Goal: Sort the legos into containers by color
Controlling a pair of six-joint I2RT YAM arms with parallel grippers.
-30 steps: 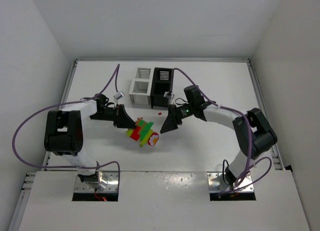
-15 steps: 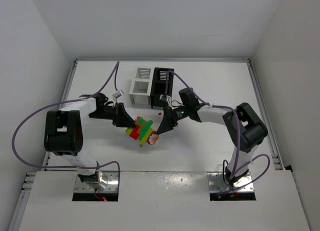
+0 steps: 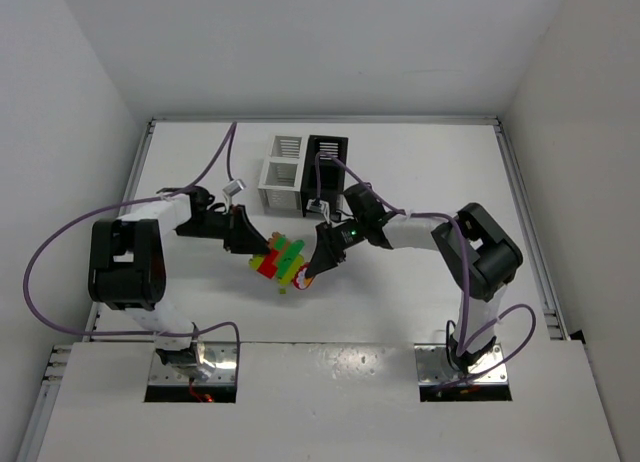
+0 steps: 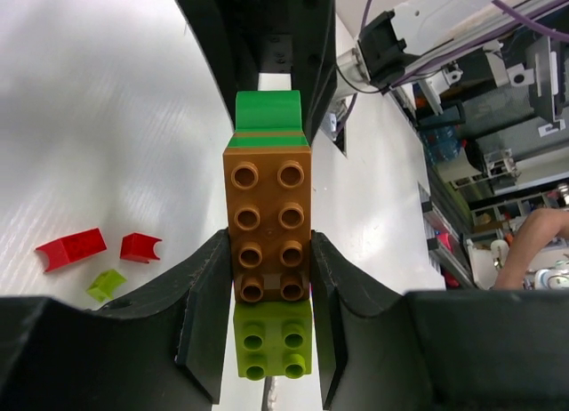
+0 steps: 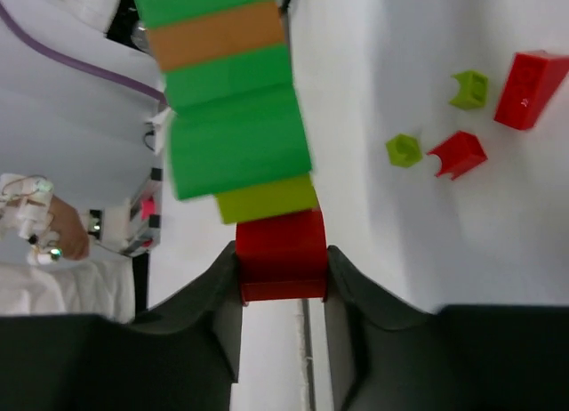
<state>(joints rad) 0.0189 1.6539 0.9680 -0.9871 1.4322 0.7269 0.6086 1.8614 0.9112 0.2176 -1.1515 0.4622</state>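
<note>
With the stack held over the middle of the table, near side of the bins, left gripper clamped on its brown brick and right gripper clamped on the red brick, the step looks like splitting it, so next a straight pull to free red.

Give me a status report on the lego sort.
Done: nothing confirmable; what the containers hold can't be seen from above. In hand: the left gripper clamps the orange-brown brick of a joined stack while the right gripper pinches its red end brick, apparently to pull it off. Left: splitting the remaining stack, plus loose red pieces and yellow-green pieces on the table.
</note>
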